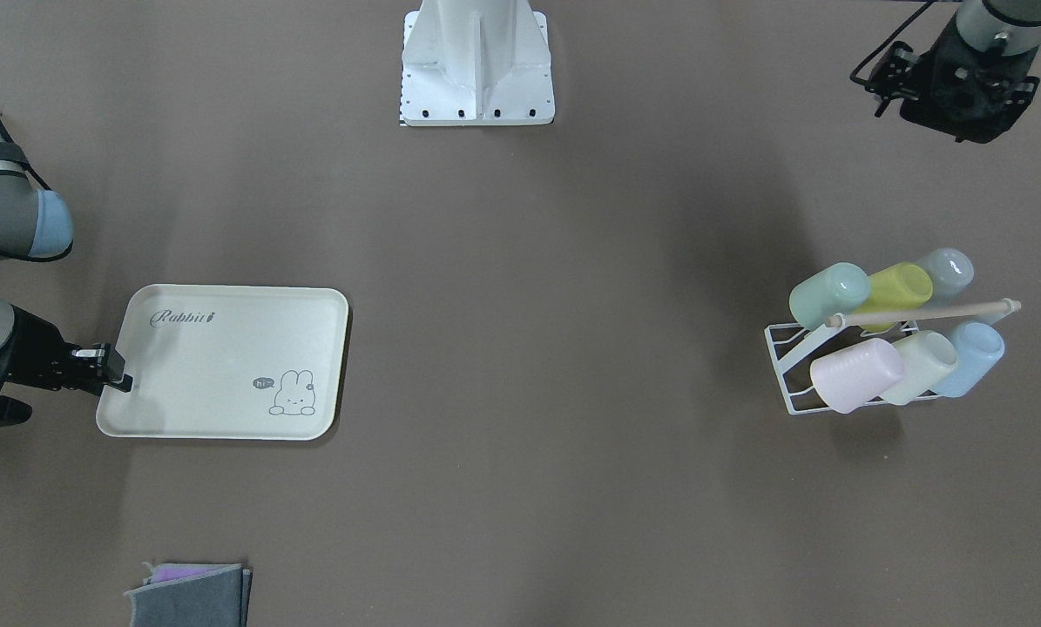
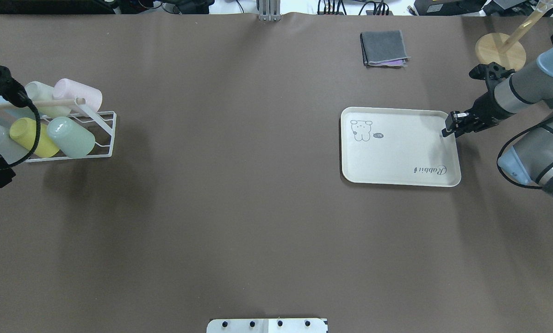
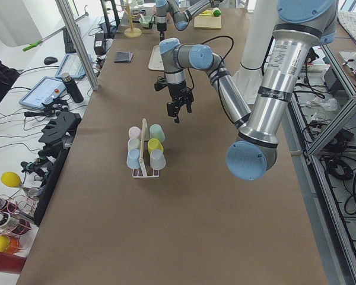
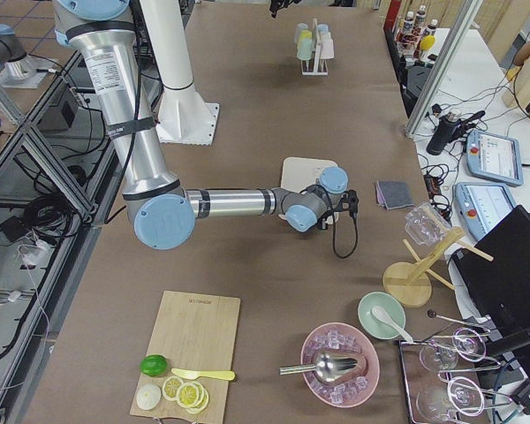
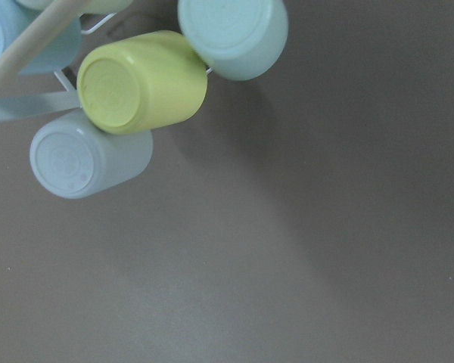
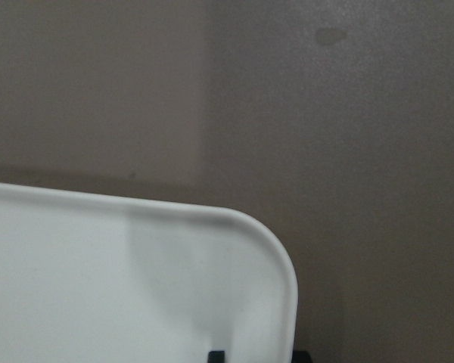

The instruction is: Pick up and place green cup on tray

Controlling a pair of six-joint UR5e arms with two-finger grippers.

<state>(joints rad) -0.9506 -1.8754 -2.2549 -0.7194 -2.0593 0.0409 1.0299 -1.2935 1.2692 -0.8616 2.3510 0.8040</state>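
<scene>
Seen from the left end, the left pincer (image 3: 179, 111) hung released, fingers parted and empty, above the surface (image 3: 184, 225). It was on the robot's side of the white wire rack (image 3: 146, 173). The green cup (image 3: 157, 132) sat on the rack's corner nearest that pincer, so the left arm was the closer one.

From across the surface, the matte plastic tumbler lay tilted on its peg. Its long axis leaned toward the robot, flat base uppermost, touching the yellow-green cup (image 1: 899, 287). The smooth cream tray (image 1: 215, 366) lay well apart, with the right pincer (image 1: 124, 380) at its short edge.

The left wrist view put the cup's round base at the top edge.

In the right wrist view, dark fingertips (image 6: 216, 355) straddled the raised rim. They were not yet clenched.
</scene>
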